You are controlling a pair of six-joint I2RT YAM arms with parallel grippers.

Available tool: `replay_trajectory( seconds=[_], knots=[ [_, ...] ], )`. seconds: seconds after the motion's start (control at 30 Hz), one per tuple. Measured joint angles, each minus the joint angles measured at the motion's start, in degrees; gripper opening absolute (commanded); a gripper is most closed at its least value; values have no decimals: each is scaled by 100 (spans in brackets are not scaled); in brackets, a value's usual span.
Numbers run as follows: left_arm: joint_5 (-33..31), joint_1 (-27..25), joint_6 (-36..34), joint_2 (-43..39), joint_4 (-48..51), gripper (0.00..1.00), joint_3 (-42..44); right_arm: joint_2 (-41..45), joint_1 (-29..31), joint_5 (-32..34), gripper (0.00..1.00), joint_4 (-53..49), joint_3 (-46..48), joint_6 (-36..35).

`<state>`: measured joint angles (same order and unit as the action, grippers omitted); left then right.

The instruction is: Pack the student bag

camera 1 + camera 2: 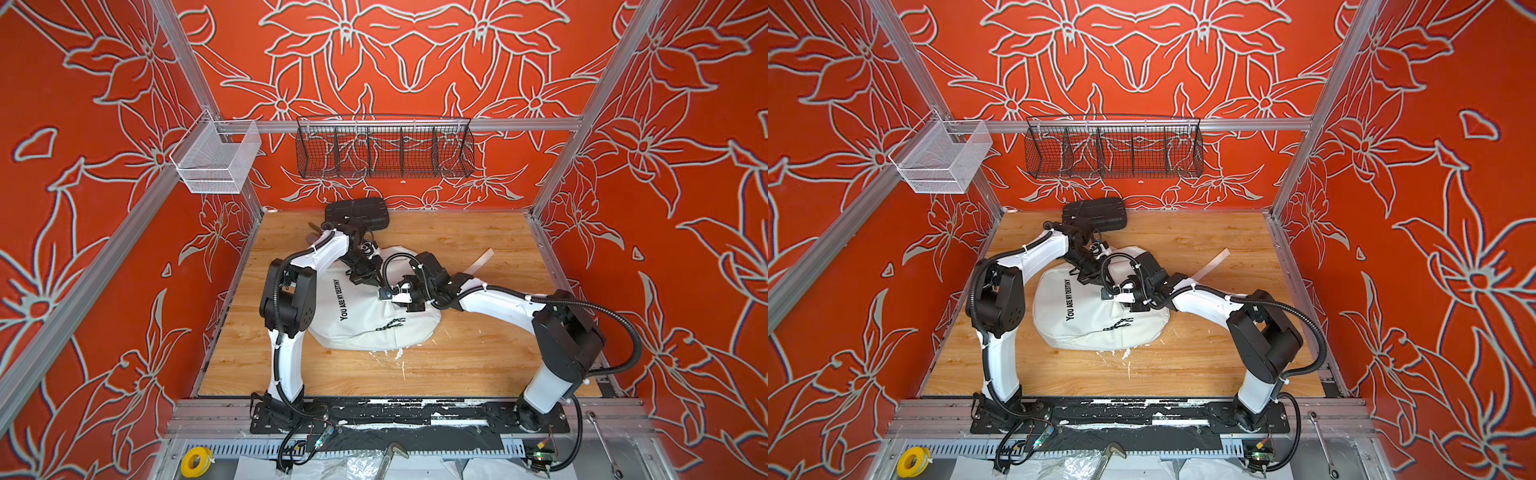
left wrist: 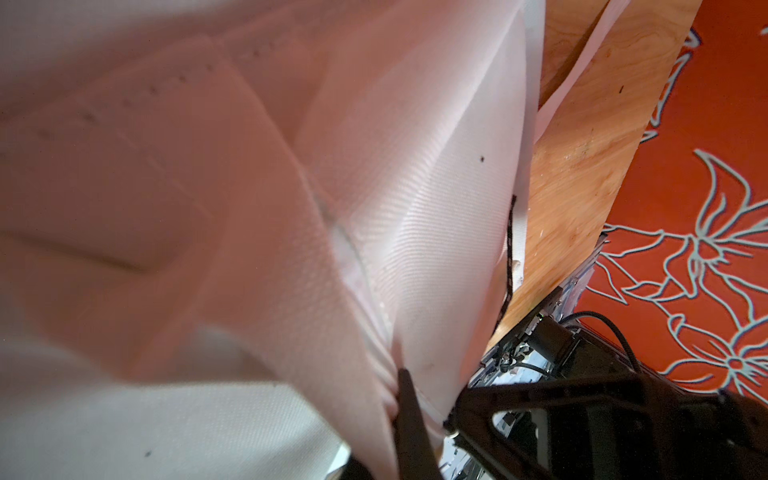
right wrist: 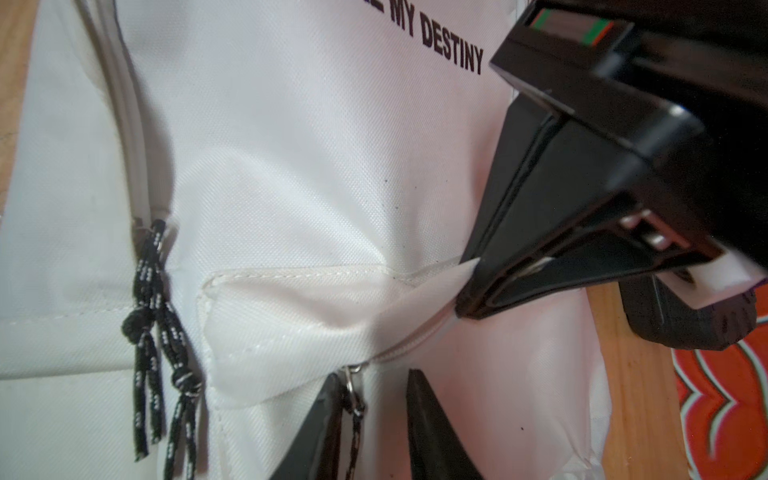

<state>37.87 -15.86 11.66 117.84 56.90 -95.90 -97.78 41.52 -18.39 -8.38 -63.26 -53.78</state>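
Note:
The student bag (image 1: 365, 328) (image 1: 1084, 328), white with black "YOU ARE MY DESTINY" print, lies flat mid-table. My left gripper (image 1: 365, 277) (image 1: 1090, 277) reaches over its far side and is shut on a fold of bag fabric at the front pocket's zip (image 2: 397, 395) (image 3: 469, 291). My right gripper (image 1: 411, 306) (image 1: 1138, 306) (image 3: 376, 376) hovers at the pocket with its jaws apart. The pocket's zip pull (image 3: 353, 386), a ring with a cord, hangs between the fingers, close against one of them. Two knotted black-and-white cord pulls (image 3: 158, 311) hang from the main zip.
A black ribbed hard case (image 1: 357, 212) (image 1: 1094, 214) lies at the table's back, behind the left arm. A white strap (image 1: 482, 259) trails to the back right. A white mesh basket (image 1: 216, 160) and a black wire basket (image 1: 384, 151) hang on the frame.

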Motion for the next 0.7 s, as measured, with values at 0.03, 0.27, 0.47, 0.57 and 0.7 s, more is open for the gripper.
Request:
replay_trajectory(
  seconds=[0.03,0.27,0.47,0.57,0.7],
  knots=[
    [15,0,4,9,0,0,0,0,9,24,26,-15,0,-4],
    [55,-2,17,50,-11,0,-2,-28,39,142,8,4,0,-17],
    [61,-4,55,72,-7,0,-9,-37,59,39,0,-42,2,-199],
    [66,-20,59,111,39,0,-63,-37,59,-44,0,-146,2,-341],
    [81,-44,59,197,125,0,-164,-35,57,-160,0,-420,-2,-619]
  ],
)
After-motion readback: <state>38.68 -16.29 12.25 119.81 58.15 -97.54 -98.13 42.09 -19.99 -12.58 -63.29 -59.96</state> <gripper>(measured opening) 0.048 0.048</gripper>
